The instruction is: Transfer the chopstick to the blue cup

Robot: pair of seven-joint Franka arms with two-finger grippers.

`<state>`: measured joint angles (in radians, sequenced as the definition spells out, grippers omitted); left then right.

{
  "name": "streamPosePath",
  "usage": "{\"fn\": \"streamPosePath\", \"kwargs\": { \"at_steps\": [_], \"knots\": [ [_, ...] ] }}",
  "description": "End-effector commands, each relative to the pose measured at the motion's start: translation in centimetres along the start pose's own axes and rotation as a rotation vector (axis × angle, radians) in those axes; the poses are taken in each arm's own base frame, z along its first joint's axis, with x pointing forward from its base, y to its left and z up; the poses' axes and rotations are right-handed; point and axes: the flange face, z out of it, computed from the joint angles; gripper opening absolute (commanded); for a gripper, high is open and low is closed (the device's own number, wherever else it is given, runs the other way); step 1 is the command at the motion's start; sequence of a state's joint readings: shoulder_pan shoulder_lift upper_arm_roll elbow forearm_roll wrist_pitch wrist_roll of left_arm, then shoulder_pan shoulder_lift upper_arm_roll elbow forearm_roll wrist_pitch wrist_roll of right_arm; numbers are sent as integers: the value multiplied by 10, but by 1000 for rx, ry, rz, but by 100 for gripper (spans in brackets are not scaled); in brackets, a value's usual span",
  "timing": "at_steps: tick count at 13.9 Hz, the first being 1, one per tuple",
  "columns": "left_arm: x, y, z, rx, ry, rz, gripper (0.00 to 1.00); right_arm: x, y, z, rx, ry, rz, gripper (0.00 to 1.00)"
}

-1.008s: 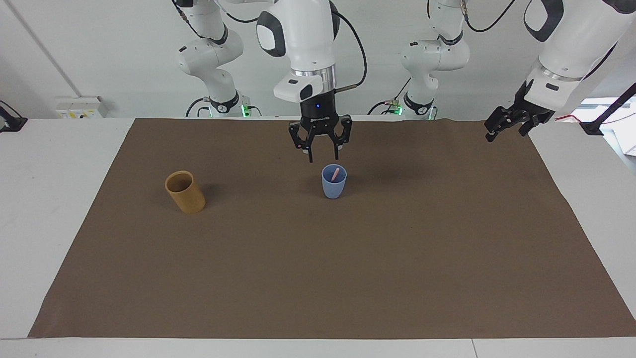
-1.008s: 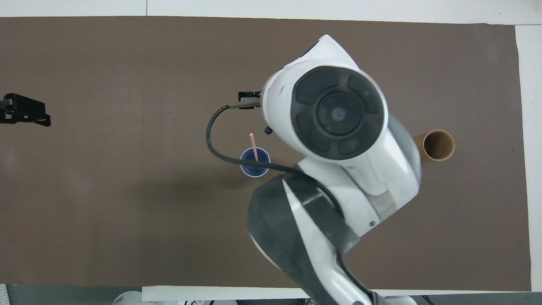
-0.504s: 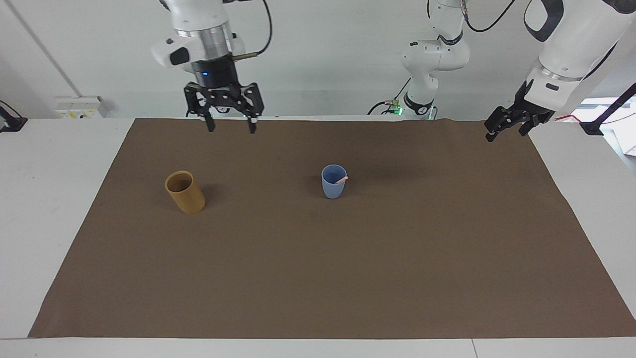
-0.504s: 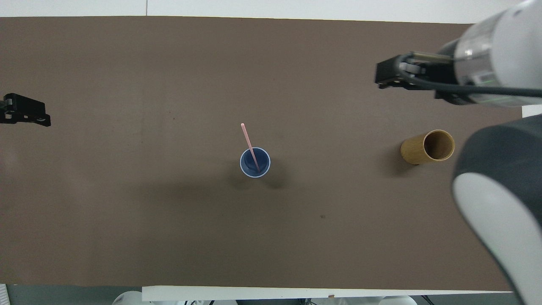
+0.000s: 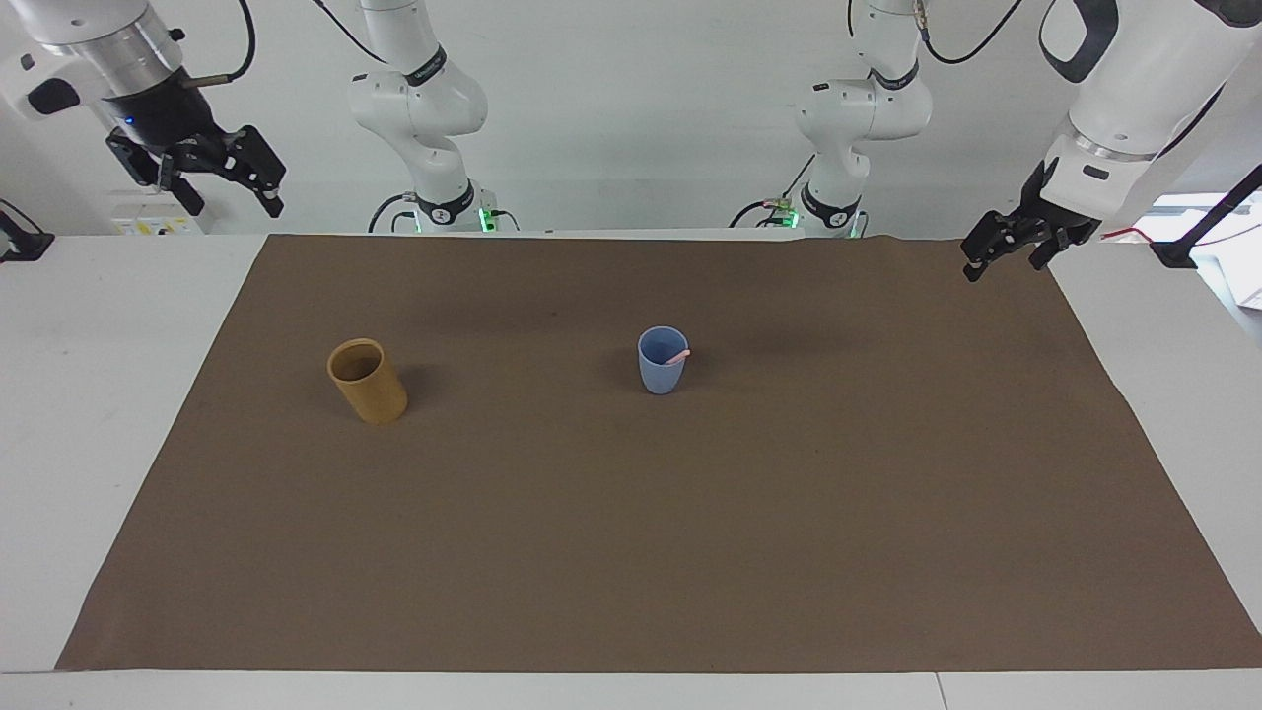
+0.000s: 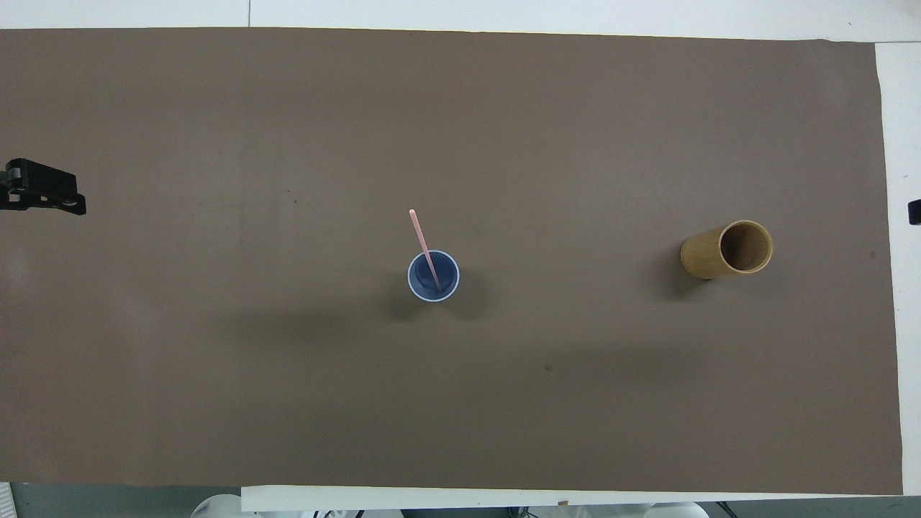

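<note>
The blue cup (image 5: 663, 369) stands upright in the middle of the brown mat, and it also shows in the overhead view (image 6: 448, 279). The pale pink chopstick (image 5: 676, 356) stands in it and leans on the rim; in the overhead view the chopstick (image 6: 420, 234) sticks out past the rim. My right gripper (image 5: 235, 202) is open and empty, raised high over the white table off the mat at the right arm's end. My left gripper (image 5: 1006, 264) is open and empty, waiting over the mat's edge at the left arm's end; it also shows in the overhead view (image 6: 44, 194).
A taller tan-yellow cup (image 5: 368, 383) stands on the brown mat (image 5: 631, 552) toward the right arm's end, level with the blue cup. It also shows in the overhead view (image 6: 719, 253).
My right gripper has gone up and away from above the blue cup to the right arm's end of the table. The chopstick tipped over to lean on the rim. The left arm has not moved.
</note>
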<state>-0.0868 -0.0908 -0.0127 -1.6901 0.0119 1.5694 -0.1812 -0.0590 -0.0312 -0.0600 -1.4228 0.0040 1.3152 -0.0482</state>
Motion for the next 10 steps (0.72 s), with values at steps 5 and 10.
{"fn": "streamPosePath", "kwargs": {
  "at_steps": [5,10],
  "knots": [
    [0,-2,-2,-1,-10,8,100,-12,-21,7,-56,-42,-35,99],
    [-1,-2,-2,0,-12,8,100,-13,-20,7,-42,-35,-31,99]
  ]
}}
